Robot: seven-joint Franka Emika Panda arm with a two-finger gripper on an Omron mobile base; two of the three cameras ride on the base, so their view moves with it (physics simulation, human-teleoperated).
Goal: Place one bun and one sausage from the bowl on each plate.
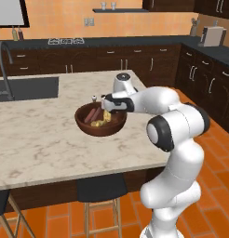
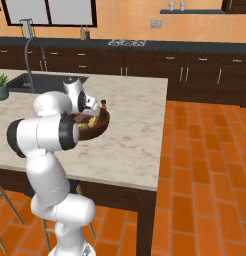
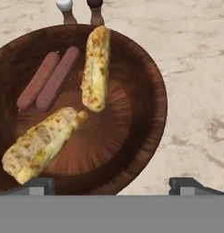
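The dark reddish-brown bowl rests on the marble island. In it lie two sausages side by side and two toasted buns, one long bun toward the far rim and another bun near the front. My gripper hovers just above the bowl's near rim, open wide with nothing between its fingertips. From the left base view, the gripper points down over the bowl. The plates are out of view.
Salt and pepper shakers stand just beyond the bowl's far rim. A sink with a faucet is set in the island's far left. Stools stand under the front edge. A potted plant sits by the sink.
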